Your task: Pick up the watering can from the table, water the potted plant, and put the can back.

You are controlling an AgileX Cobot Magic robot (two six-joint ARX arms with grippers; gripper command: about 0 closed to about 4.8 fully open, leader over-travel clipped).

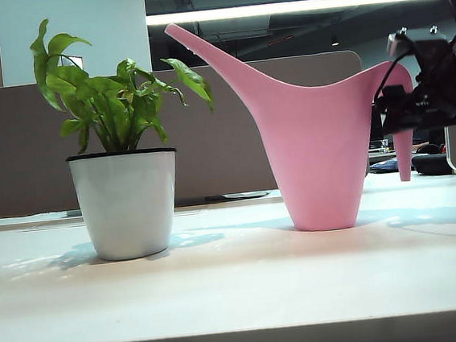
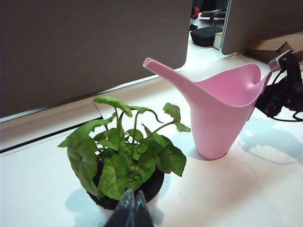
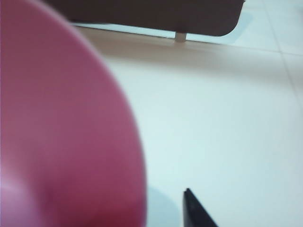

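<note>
While upright on the broad matte white table (image 1: 239,283), the tall smooth pink plastic watering can (image 1: 319,150) stands just right of the leafy green plant in its black-rimmed white pot (image 1: 126,203), spout upswept toward it. My right gripper (image 1: 416,108) sits at its drooping handle, jaws partly open and closing. My left gripper (image 2: 132,210) hovers by the plant, fingertips together.

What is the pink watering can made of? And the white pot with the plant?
The watering can looks like smooth plastic: one even pink colour, thin walls, soft sheen, no seams showing. The pot of the potted plant has a glossy white wall with a thin black rim; it could be plastic or glazed ceramic, the pictures leave that open.
</note>
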